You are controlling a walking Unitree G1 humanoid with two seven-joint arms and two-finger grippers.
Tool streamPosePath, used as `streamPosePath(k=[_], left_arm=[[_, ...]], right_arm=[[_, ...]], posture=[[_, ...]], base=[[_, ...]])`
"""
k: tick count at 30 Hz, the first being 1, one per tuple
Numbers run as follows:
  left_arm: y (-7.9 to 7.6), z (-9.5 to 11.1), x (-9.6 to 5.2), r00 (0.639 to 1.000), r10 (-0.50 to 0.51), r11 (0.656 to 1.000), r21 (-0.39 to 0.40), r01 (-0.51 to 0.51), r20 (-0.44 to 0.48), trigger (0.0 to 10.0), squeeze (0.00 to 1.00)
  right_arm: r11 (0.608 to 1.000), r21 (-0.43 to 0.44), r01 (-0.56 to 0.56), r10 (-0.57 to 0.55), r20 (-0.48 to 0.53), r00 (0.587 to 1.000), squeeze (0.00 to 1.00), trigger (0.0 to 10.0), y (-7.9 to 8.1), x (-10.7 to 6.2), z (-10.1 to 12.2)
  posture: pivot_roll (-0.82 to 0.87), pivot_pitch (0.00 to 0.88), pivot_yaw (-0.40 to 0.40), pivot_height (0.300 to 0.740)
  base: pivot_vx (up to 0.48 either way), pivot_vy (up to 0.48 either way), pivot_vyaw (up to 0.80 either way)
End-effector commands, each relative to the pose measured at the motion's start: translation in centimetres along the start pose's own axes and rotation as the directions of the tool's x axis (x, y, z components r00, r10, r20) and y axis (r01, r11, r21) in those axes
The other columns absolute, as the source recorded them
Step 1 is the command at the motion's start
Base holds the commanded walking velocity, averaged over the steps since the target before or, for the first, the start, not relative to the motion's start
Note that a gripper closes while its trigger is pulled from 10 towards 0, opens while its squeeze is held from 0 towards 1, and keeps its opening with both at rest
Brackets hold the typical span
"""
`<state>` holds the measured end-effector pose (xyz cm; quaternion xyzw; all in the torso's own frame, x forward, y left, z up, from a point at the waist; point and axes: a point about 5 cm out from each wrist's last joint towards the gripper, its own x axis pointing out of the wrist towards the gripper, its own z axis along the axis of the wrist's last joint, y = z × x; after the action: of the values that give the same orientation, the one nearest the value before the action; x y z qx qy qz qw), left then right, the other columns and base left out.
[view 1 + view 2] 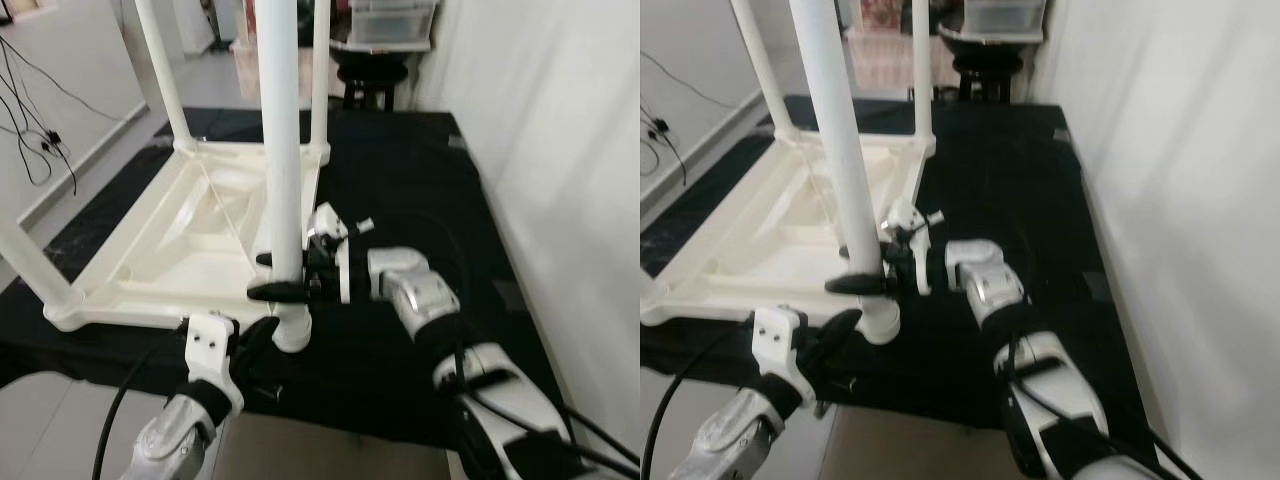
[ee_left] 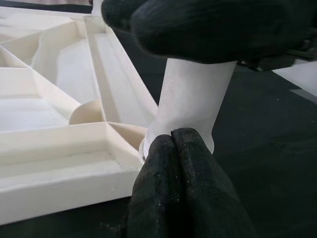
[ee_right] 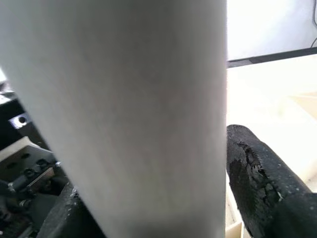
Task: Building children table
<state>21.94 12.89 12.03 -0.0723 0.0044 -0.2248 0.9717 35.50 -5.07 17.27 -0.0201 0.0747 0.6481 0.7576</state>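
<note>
A white plastic children's table top (image 1: pixel 190 250) lies upside down on a black cloth (image 1: pixel 400 180) that covers a low platform; long round white plastic legs stand up from its corners, and the nearest white leg (image 1: pixel 280 160) rises from the corner closest to the robot; the right gripper (image 1: pixel 285 276) reaches in from the right side and its two long black fingers (image 1: pixel 272 291) sit around this leg a little way above its base, one finger on each side, so the gripper is closed on the leg and the leg fills the gap between the fingers; in the right wrist view the leg (image 3: pixel 124 119) is a big pale column right in front of the camera, with one black finger (image 3: pixel 262 183) pressed beside it; the left gripper (image 2: pixel 173 136) is lower down, just in front of the foot of the same leg, below the right gripper; its two black fingertips (image 2: pixel 161 148) are pressed together with nothing between them, and they touch or almost touch the wide white socket (image 2: pixel 183 126) where the leg meets the table corner; two more white legs (image 1: pixel 160 70) stand at the far corners, well away from both grippers.
</note>
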Motion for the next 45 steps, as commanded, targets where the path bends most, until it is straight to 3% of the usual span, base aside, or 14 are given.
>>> streamPosePath(k=[1, 16, 17, 18, 21, 22, 23, 30, 31, 32, 34, 35, 42, 45], left_arm=[[0.0, -0.3, -0.3, 1.0, 0.01, 1.0, 0.02, -0.01, -0.011, 10.0, 0.0], [-0.1, 0.3, -1.7, 0.997, 0.073, 0.984, 0.163, -0.073, 0.005, 10.0, 0.0], [0.0, 0.5, -1.8, 0.997, 0.075, 0.982, 0.172, -0.075, 0.01, 10.0, 0.0], [0.2, 0.5, -1.8, 0.997, 0.076, 0.982, 0.171, -0.077, 0.015, 10.0, 0.0], [0.2, 0.5, -1.8, 0.997, 0.076, 0.982, 0.171, -0.077, 0.015, 10.0, 0.0], [0.4, 0.5, -1.8, 0.997, 0.077, 0.982, 0.17, -0.079, 0.018, 10.0, 0.0], [0.5, 0.4, -1.6, 0.998, 0.06, 0.987, 0.146, -0.061, 0.012, 10.0, 0.0], [0.4, 0.2, -1.3, 1.0, 0.021, 0.994, 0.105, -0.019, -0.012, 10.0, 0.0], [0.5, 0.2, -1.2, 0.999, 0.033, 0.994, 0.104, -0.031, -0.012, 10.0, 0.0], [0.5, 0.2, -1.2, 0.999, 0.042, 0.994, 0.102, -0.04, -0.012, 10.0, 0.0], [0.5, 0.2, -1.1, 0.999, 0.048, 0.994, 0.1, -0.047, -0.011, 10.0, 0.0], [0.5, 0.2, -1.1, 0.999, 0.051, 0.994, 0.1, -0.05, -0.011, 10.0, 0.0], [0.4, 0.2, -1.0, 0.999, 0.05, 0.994, 0.096, -0.049, -0.01, 10.0, 0.0], [0.4, 0.2, -0.9, 0.999, 0.045, 0.995, 0.089, -0.044, -0.011, 10.0, 0.0]], right_arm=[[0.998, 0.026, 0.049, -0.049, -0.007, 0.999, 0.0, 1.9, -0.5, -0.3, -0.9], [0.972, 0.072, 0.225, -0.226, 0.009, 0.974, 0.0, 0.0, -0.5, -5.1, -4.3], [0.936, 0.092, 0.338, -0.331, -0.085, 0.94, 0.0, 0.0, 0.0, -5.6, -5.9], [0.772, 0.135, 0.621, -0.607, -0.135, 0.783, 0.0, 0.0, 0.0, -6.1, -6.9], [0.772, 0.135, 0.621, -0.607, -0.135, 0.783, 0.0, 0.0, 0.0, -6.1, -6.9], [0.588, 0.153, 0.794, -0.771, -0.19, 0.607, 0.0, 0.0, 0.2, -7.1, -7.6], [0.539, 0.12, 0.834, -0.811, -0.192, 0.552, 0.0, 0.0, 0.9, -7.1, -7.4], [0.568, 0.058, 0.821, -0.81, -0.137, 0.57, 0.0, 0.0, 0.4, -6.5, -5.9], [0.575, 0.062, 0.816, -0.807, -0.125, 0.578, 0.0, 10.0, 0.2, -6.1, -5.5], [0.607, 0.071, 0.791, -0.785, -0.1, 0.611, 0.56, 10.0, 0.0, -5.5, -5.0], [0.631, 0.077, 0.772, -0.768, -0.081, 0.635, 0.56, 10.0, 0.0, -5.1, -4.5], [0.67, 0.083, 0.738, -0.737, -0.05, 0.674, 1.0, 10.0, 0.1, -4.6, -3.9], [0.888, 0.038, 0.459, -0.46, 0.124, 0.879, 1.0, 10.0, 0.8, -2.9, -0.3], [0.966, -0.053, 0.252, -0.244, 0.122, 0.962, 0.64, 10.0, 1.2, -3.0, 0.6]], posture=[[0.04, 0.0, -0.001, 0.74], [0.0, 0.006, 0.021, 0.74], [0.0, 0.015, 0.029, 0.74], [-0.01, 0.019, 0.03, 0.74], [-0.01, 0.019, 0.03, 0.74], [-0.01, 0.019, 0.03, 0.74], [-0.05, 0.023, 0.053, 0.74], [-0.02, 0.022, 0.043, 0.74], [-0.02, 0.022, 0.043, 0.74], [-0.02, 0.02, 0.042, 0.74], [-0.02, 0.02, 0.041, 0.74], [-0.01, 0.018, 0.039, 0.74], [-0.01, 0.013, 0.04, 0.74], [0.0, 0.006, 0.037, 0.74]], base=[[0.0, 0.0, 0.0], [0.0, 0.0, 0.0], [0.0, 0.0, 0.0], [0.0, 0.0, 0.0], [0.0, 0.0, 0.0], [0.0, 0.0, 0.0], [0.0, 0.0, 0.0], [0.0, 0.0, 0.0], [0.0, 0.0, 0.0], [0.0, 0.0, 0.0], [0.0, 0.0, 0.0], [0.0, 0.0, 0.0], [0.0, 0.0, 0.0], [0.0, 0.0, 0.0]])
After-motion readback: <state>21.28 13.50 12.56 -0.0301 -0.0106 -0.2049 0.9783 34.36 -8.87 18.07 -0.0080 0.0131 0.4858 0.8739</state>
